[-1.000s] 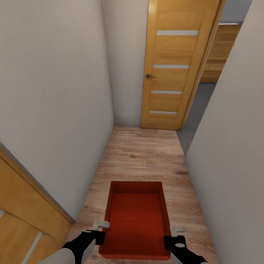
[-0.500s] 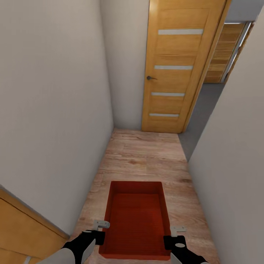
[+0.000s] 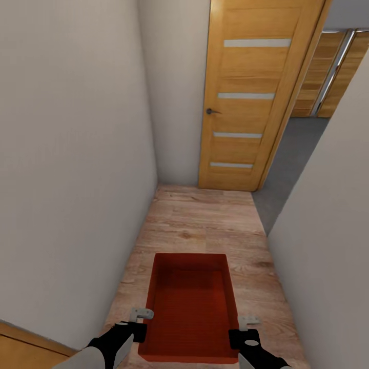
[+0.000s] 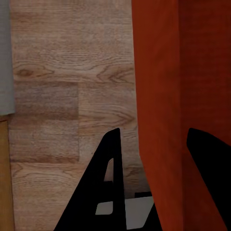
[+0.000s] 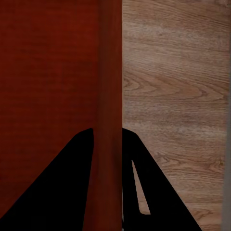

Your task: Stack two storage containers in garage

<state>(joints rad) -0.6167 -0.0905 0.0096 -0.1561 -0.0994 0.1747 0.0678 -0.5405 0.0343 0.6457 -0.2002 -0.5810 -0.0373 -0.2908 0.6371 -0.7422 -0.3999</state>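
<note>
Wood plank floor (image 3: 205, 225); bare

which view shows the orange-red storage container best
The head view: the whole open storage container shows, carried between the left gripper and right gripper above the wood plank floor. Each wrist view shows just one side wall pinched between black fingers.
</note>
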